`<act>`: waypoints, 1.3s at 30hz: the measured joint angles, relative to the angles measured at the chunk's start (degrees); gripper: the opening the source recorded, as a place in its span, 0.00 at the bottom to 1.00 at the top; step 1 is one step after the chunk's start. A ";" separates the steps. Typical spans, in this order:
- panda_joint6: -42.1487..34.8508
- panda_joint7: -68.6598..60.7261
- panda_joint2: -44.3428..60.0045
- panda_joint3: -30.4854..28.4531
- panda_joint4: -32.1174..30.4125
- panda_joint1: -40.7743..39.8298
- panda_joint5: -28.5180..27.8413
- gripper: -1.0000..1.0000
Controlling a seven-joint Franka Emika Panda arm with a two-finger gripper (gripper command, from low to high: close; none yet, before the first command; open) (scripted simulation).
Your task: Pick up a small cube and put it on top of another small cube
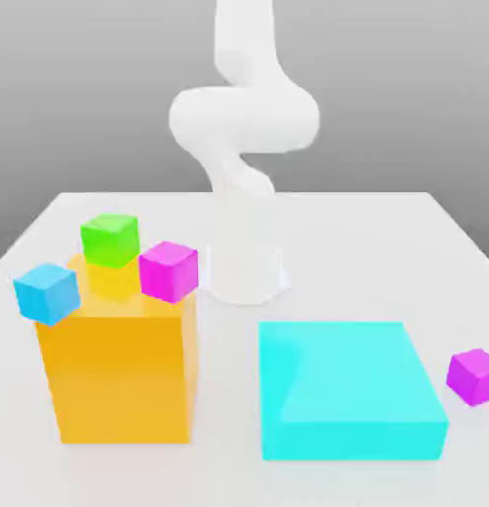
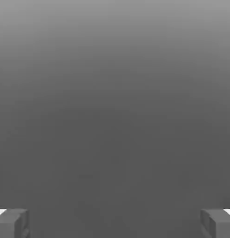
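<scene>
Glossy orange block (image 1: 125,371), small magenta cube (image 1: 169,272) w/ flat faces on top

"How did the orange block (image 1: 120,376) look?"
"Smooth and glossy, like plastic, with a soft sheen on its top."
"And the cyan slab (image 1: 347,381)?"
"Smooth as well, with a faint shine across its upper face."
"The table (image 1: 338,257)?"
"Smooth and pale, faintly reflective below the orange block."
"The arm (image 1: 245,119)?"
"Smooth white, like plastic."
"The green cube (image 1: 111,241)?"
"Plain, smooth, plastic-looking."
</scene>
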 joint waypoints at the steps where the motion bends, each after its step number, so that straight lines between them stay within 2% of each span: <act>1: 0.96 -2.72 2.20 -0.08 -0.55 1.95 0.42 0.50; 9: 8.09 -22.77 18.55 0.92 -4.63 15.23 3.45 0.50; 17: 15.28 -40.97 34.65 5.74 -8.70 24.94 4.13 0.50; 21: 18.96 -47.75 42.70 8.37 -10.78 30.61 1.24 0.50; 25: 22.71 -51.82 50.81 9.50 -12.59 33.69 -4.66 0.50; 30: 30.48 -49.93 61.16 6.55 -11.26 36.76 -9.42 0.50; 31: 31.56 -49.52 62.55 6.15 -11.00 37.05 -9.97 0.00; 39: 30.35 -49.82 61.17 6.66 -11.28 36.66 -9.64 0.00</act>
